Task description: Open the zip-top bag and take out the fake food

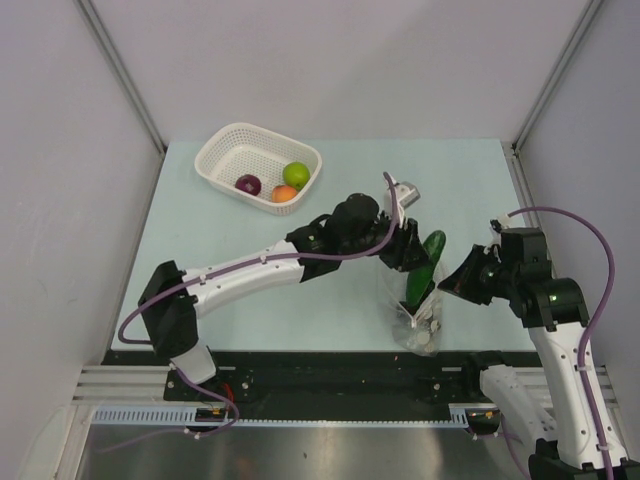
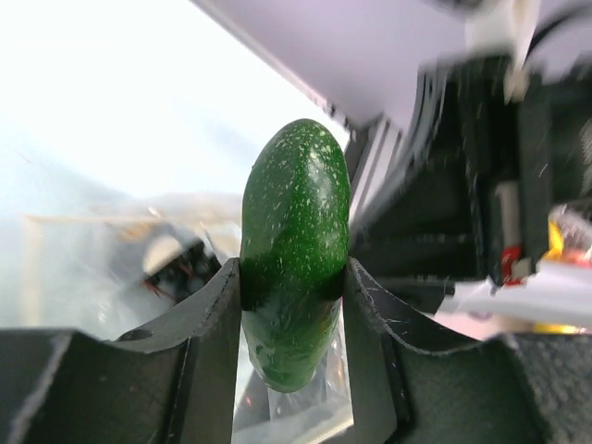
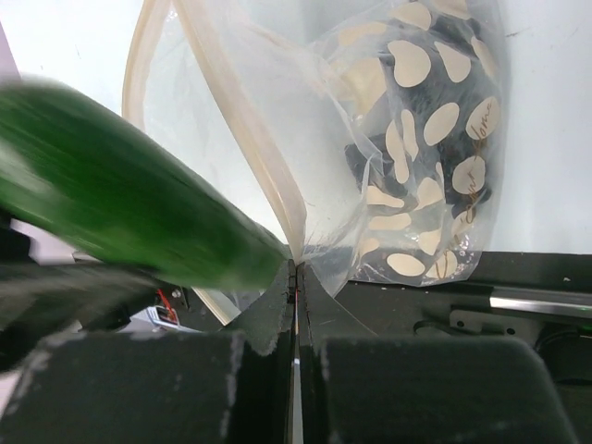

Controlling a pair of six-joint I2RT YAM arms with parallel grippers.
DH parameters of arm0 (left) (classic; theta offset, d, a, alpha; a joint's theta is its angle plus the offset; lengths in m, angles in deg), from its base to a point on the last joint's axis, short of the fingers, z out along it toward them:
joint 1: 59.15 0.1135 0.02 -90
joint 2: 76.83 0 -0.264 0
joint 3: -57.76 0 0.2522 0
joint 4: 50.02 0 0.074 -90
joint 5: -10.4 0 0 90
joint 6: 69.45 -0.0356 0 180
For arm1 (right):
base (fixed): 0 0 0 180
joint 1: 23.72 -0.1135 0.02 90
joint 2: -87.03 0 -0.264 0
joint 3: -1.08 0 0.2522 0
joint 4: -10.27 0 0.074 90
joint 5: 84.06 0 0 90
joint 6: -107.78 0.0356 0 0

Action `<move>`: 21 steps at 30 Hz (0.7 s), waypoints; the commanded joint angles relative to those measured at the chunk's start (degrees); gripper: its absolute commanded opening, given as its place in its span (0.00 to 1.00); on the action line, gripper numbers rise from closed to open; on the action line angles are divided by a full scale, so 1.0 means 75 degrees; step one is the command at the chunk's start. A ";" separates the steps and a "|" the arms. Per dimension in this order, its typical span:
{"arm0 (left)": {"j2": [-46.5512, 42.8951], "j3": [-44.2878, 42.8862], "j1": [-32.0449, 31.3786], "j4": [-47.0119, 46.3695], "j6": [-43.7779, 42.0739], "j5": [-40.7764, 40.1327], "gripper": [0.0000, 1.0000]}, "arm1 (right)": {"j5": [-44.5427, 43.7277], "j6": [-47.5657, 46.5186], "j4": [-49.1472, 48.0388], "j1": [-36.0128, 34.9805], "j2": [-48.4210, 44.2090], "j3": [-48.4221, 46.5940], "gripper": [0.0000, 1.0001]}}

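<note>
Dark green and flecked with white, the toy cucumber (image 2: 296,231) sat clamped between the black fingers of the left gripper (image 1: 408,252). It leaned half out of the mouth of the small clear crinkly zip-top bag (image 1: 420,322), at the near side of the pale table (image 1: 250,300). In the right wrist view it was blurred and cut off at the left edge. The right gripper (image 3: 296,277) was pinched tight on the bag's rim — only plastic between its jaws. A dark polka-dotted panel showed through the film; anything behind it could not be made out. Farther back, a white perforated plastic basket (image 1: 222,152) held a lime-green ball (image 1: 296,175), an orange-red fruit (image 1: 284,194) and a purple onion-like piece (image 1: 248,185).
</note>
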 commanded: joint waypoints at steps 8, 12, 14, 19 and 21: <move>-0.1301 -0.0167 0.1896 -0.1244 0.1666 -0.0623 0.00 | 0.0032 -0.0643 0.0030 0.0046 0.0248 -0.0438 0.00; -0.1723 0.0441 0.2892 -0.1596 0.2560 -0.1152 0.00 | -0.0074 -0.0725 0.0100 0.0058 0.0284 -0.0497 0.00; -0.1829 0.0595 0.3501 -0.1468 0.3120 -0.1526 0.00 | -0.0132 -0.0784 0.0123 0.0058 0.0307 -0.0532 0.00; -0.1970 0.1520 0.5048 -0.1690 0.4632 -0.1738 0.00 | -0.0437 -0.0819 0.0240 0.0058 0.0307 -0.0626 0.00; -0.1901 0.1755 0.5644 -0.1491 0.5383 -0.1820 0.00 | -0.0531 -0.0796 0.0252 0.0069 0.0319 -0.0649 0.00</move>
